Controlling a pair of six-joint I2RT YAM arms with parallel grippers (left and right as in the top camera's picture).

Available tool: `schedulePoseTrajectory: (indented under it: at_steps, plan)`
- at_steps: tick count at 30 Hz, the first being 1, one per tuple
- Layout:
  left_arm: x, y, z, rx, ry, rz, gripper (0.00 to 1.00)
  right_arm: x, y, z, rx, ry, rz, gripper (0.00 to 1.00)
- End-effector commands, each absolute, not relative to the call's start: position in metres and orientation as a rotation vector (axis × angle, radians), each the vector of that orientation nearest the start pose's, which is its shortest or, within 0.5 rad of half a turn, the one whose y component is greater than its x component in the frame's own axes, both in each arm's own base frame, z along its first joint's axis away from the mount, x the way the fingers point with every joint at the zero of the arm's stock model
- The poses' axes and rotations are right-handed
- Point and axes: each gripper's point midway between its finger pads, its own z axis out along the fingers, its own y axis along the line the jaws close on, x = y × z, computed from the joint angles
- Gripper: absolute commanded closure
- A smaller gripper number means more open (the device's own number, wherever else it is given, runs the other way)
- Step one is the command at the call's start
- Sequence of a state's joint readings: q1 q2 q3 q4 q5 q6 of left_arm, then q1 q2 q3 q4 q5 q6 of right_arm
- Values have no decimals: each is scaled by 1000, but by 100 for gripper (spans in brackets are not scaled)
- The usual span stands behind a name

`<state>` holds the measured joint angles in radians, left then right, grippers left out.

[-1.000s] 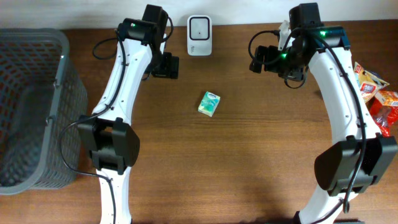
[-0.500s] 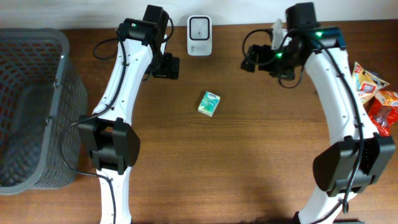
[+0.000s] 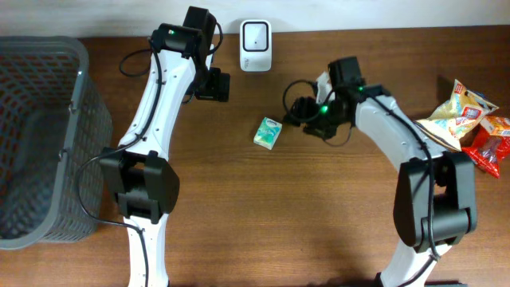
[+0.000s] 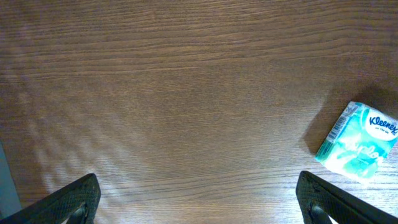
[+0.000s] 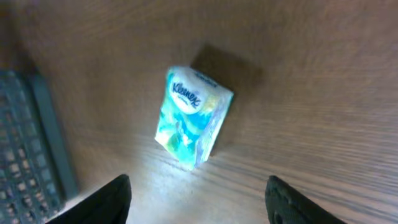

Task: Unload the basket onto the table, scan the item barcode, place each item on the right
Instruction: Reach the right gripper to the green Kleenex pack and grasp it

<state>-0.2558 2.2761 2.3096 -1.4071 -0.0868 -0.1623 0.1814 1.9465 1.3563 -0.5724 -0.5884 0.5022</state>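
A small teal Kleenex tissue pack lies flat on the brown table near the middle. It also shows in the left wrist view as the pack at the far right, and in the right wrist view as the pack, just ahead of the fingers. A white scanner stands at the table's back edge. My right gripper hovers just right of the pack, open, with nothing between its fingers. My left gripper stays near the scanner, open over bare wood.
A large grey mesh basket fills the left side, and its edge shows in the right wrist view. Several snack packets lie at the right edge.
My right arm has swung left and lowered from the back right toward the tissue pack. The left arm and the pack have not moved.
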Motion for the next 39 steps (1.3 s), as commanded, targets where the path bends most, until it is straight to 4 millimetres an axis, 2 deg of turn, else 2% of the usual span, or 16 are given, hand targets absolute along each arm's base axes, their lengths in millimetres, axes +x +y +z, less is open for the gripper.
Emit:
schedulePoseTrajectory:
  at_steps: [1, 6, 10, 13, 18, 26, 29, 30, 34, 37, 38, 39]
  plan:
    - [471, -106, 142, 109, 2925, 74, 1, 404, 186, 59, 380, 2775, 1107, 34]
    - [471, -106, 142, 109, 2925, 74, 1, 408, 193, 44, 419, 2769, 1027, 37]
    - [471, -106, 142, 109, 2925, 74, 1, 410, 213, 29, 408, 2772, 1025, 38]
    - [471, -106, 142, 109, 2925, 74, 1, 413, 207, 14, 443, 2784, 895, 41]
    - [471, -106, 142, 109, 2925, 74, 1, 416, 200, 8, 480, 2779, 834, 42]
    - [471, -106, 142, 109, 2925, 74, 1, 407, 215, -10, 445, 2825, 846, 43]
    - [471, -106, 142, 109, 2925, 74, 1, 409, 218, -10, 430, 2812, 845, 52]
    - [471, -106, 142, 109, 2925, 74, 1, 410, 218, -10, 429, 2810, 845, 60]
    - [471, -106, 142, 109, 2925, 74, 1, 410, 217, -10, 431, 2808, 841, 67]
    - [471, -106, 142, 109, 2925, 74, 1, 410, 217, -10, 419, 2809, 839, 67]
    - [471, -106, 142, 109, 2925, 74, 1, 410, 217, -10, 414, 2809, 838, 70]
    - [471, -106, 142, 109, 2925, 74, 1, 409, 217, -10, 400, 2811, 834, 78]
